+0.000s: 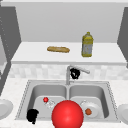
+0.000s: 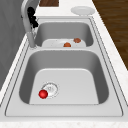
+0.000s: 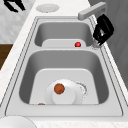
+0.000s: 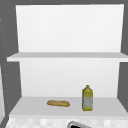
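Double sink seen from 4 cameras. The right hand (image 1: 74, 73) hovers at the faucet (image 1: 77, 68), just beneath the spout; in the right side view (image 3: 103, 29) its fingers look curled, close to the spout, but whether they grip it cannot be told. The left hand (image 1: 32, 115) hangs idle in front of the counter, toward the left; its finger state cannot be told.

The left basin holds 1 small red ball (image 2: 43, 94) beside the drain (image 2: 50, 88). The right basin holds a white plate (image 3: 63, 95) carrying a brown round item (image 3: 59, 88). A large red sphere (image 1: 67, 114) shows in front of the sink in the front view.

On the shelf (image 1: 32, 56) behind stand a bread loaf (image 1: 58, 49) and a yellow bottle (image 1: 87, 45), well apart. White dishes (image 1: 5, 108) flank the sink on the counter.
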You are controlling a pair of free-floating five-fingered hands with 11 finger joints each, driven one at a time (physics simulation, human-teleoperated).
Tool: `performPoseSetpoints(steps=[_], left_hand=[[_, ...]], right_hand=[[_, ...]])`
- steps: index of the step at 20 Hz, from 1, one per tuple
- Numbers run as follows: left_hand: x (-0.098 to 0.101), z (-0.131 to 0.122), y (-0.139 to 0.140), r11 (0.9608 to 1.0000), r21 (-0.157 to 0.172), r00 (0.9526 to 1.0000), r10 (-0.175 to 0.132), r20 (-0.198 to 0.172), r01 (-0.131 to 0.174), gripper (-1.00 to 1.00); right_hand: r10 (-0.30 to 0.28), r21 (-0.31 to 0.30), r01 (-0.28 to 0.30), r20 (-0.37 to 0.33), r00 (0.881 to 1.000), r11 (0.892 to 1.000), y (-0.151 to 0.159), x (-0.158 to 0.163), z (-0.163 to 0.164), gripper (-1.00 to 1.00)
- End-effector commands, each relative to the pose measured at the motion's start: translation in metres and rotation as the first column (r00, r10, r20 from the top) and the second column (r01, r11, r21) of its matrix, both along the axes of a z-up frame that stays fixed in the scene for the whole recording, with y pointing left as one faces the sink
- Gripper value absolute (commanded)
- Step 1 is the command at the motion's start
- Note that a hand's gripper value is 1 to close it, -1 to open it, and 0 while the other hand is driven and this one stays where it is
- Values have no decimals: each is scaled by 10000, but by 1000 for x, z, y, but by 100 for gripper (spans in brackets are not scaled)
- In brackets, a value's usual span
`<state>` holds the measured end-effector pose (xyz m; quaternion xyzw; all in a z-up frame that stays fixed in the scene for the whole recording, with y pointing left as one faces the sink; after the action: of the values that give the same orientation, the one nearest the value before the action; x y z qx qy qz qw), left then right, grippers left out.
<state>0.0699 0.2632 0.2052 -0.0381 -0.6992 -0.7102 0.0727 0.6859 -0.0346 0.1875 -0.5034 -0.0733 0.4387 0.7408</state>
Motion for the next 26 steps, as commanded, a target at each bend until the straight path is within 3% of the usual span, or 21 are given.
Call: performPoseSetpoints(steps=[1, 9, 11, 15, 16, 22, 26], left_hand=[[0, 0, 0, 10000, 0, 10000, 0, 0, 0, 0], [0, 0, 0, 10000, 0, 10000, 0, 0, 0, 0], [0, 0, 0, 10000, 0, 10000, 0, 0, 0, 0], [0, 0, 0, 10000, 0, 10000, 0, 0, 0, 0], [0, 0, 0, 10000, 0, 10000, 0, 0, 0, 0], [0, 0, 0, 10000, 0, 10000, 0, 0, 0, 0], [0, 0, 0, 10000, 0, 10000, 0, 0, 0, 0]], right_hand=[[50, 179, -47, -172, 9998, 9998, 30, 4, -5, 100], [-793, 29, 792, 469, 9957, 9969, 32, -1, -6, 100], [-1150, 53, 1149, 733, 9907, 9934, 22, -3, -2, 100], [-1262, 53, 1262, 771, 9890, 9920, 7, -3, -2, 100], [-1262, 23, 1264, 766, 9890, 9920, 3, -3, -2, -100], [-1224, 540, 1215, 137, 9924, 9911, -13, 0, 26, -100], [-1188, 1006, 1164, 180, 9928, 9881, -26, -4, 32, -100]])
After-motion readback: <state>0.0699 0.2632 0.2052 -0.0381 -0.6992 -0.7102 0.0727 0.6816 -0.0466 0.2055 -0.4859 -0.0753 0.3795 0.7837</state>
